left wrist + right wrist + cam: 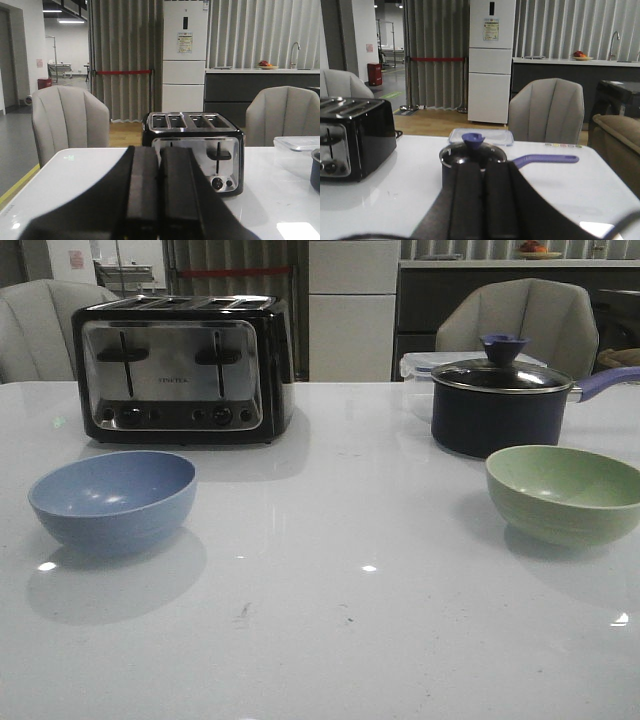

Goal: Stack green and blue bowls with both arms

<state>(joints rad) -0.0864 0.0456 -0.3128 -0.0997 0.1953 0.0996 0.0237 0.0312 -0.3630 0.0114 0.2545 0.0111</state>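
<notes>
You are starting with both bowls sitting apart on the worktop (pixel 330 640): blue bowl (pixel 112 500) at 9 o'clock, green bowl (pixel 565 492) at 3 o'clock. Left hand (pixel 160 200) and right hand (pixel 484 205) are pressing their fingers together, gripping nothing, both on the move.

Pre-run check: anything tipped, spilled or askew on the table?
Nothing stands out. Blue bowl and green bowl sit upright and look empty, apart from each other; toaster and lidded saucepan stand level. No spills visible.
</notes>
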